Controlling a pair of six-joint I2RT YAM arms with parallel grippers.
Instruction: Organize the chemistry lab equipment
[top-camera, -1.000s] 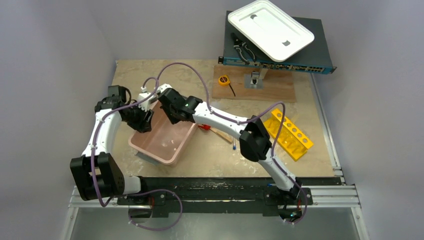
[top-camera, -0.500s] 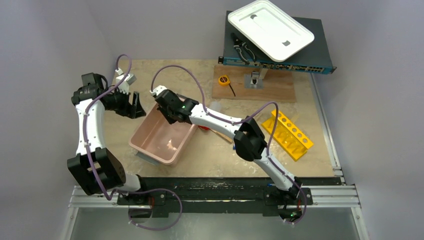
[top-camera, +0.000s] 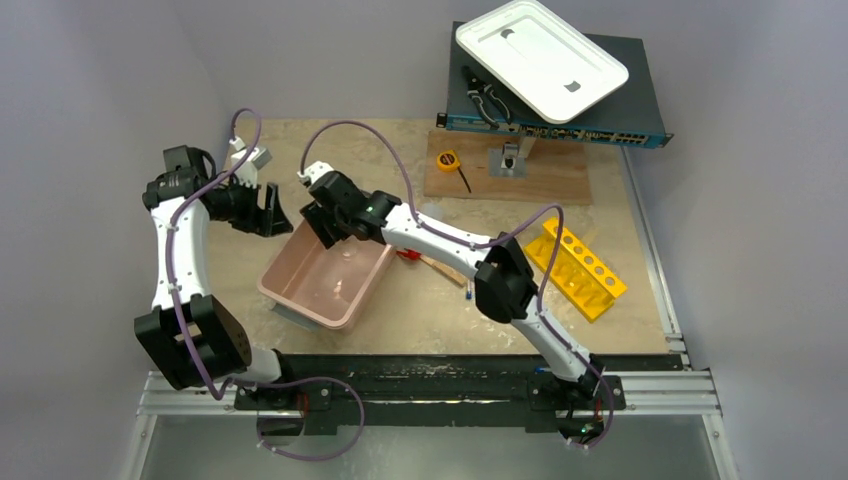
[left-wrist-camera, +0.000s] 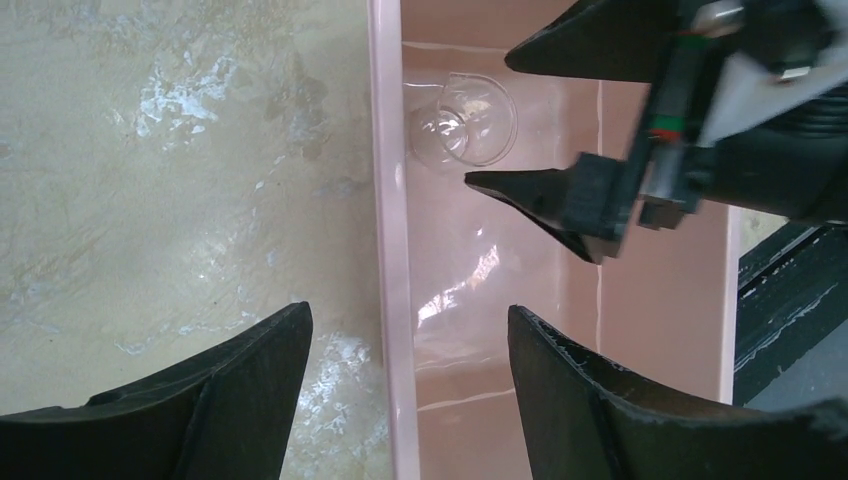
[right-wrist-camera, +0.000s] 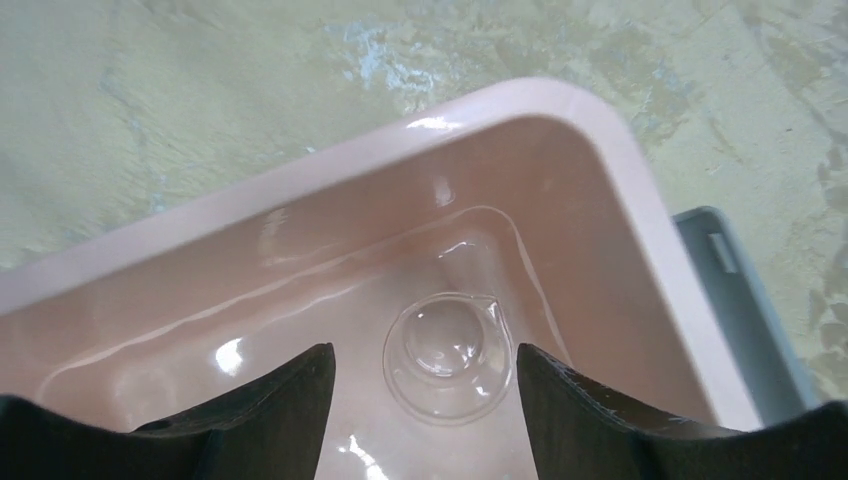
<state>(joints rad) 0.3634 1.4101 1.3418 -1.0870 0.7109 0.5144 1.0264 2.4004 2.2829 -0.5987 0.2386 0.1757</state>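
Top external view: the right gripper hangs over the far end of the pink bin and the left gripper hovers just off its far-left rim, both with jaws spread and empty. Right wrist view: a clear beaker rests on the bin floor near a corner, below the parted fingers. The rack sits on the table right of the bin, with the bottle, sticks and a blue-tipped tube lying between them.

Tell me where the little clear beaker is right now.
In the right wrist view the clear beaker sits inside the pink tub, close to one corner, directly below the open right gripper.
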